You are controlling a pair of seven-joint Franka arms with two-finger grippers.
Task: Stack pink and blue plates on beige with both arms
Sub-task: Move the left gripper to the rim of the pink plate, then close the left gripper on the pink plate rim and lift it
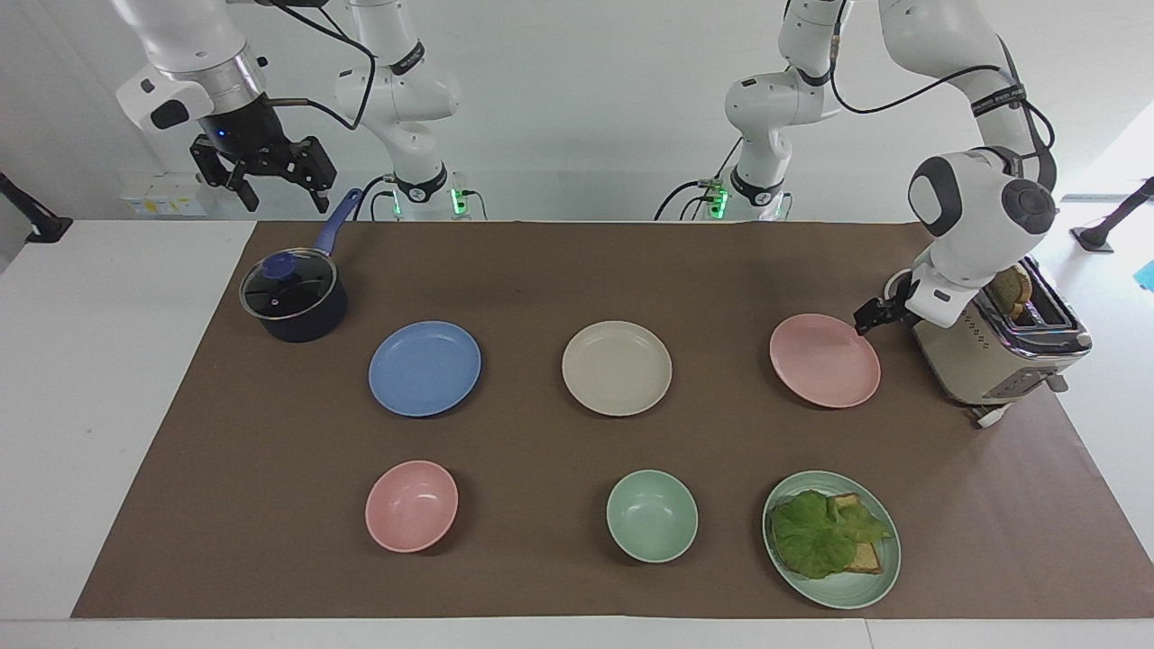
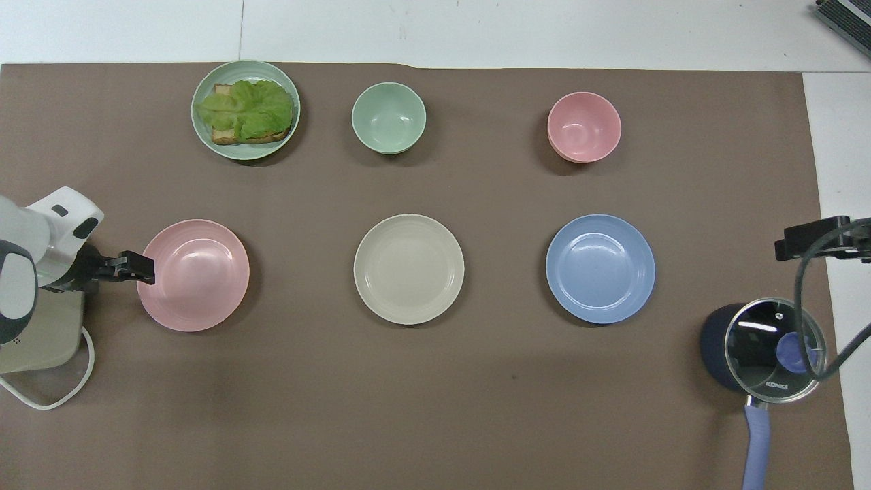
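1. Left claw (image 1: 870, 317) sits low at the rim of the pink plate (image 1: 825, 361), on the plate's toaster side; fingers spread, nothing gripped. Cannot tell if the tips touch the rim.
2. Right claw (image 1: 270, 180) hangs high over the worktop edge near the pot handle, fingers spread, empty; this arm waits.
3. Pink plate lies flat on the brown mat (image 1: 541, 270), toward the left arm's end, just beside the toaster (image 1: 992, 347).
4. Beige plate (image 1: 617, 368) lies flat mid-mat, between pink plate and blue plate (image 1: 425, 369); all three in one row, well apart, nothing stacked.
5. Blue plate lies toward the right arm's end, near the dark pot (image 1: 294, 302), which is a bit nearer the robots.
6. Pot has a glass lid with blue knob and a blue handle pointing toward the robots.
7. Toaster holds a slice of bread (image 1: 1014, 287) in a slot; white cord loops beside it.
8. Farther row from the robots: pink bowl (image 1: 411, 506), green bowl (image 1: 652, 516), green plate (image 1: 831, 539).
9. Green plate carries toast topped with lettuce (image 1: 820, 532).
10. Overhead view: left claw (image 2: 139, 267) overlaps the pink plate's (image 2: 197, 275) edge; the right claw's black tip (image 2: 813, 238) shows at the mat's edge beside the pot (image 2: 762, 347).
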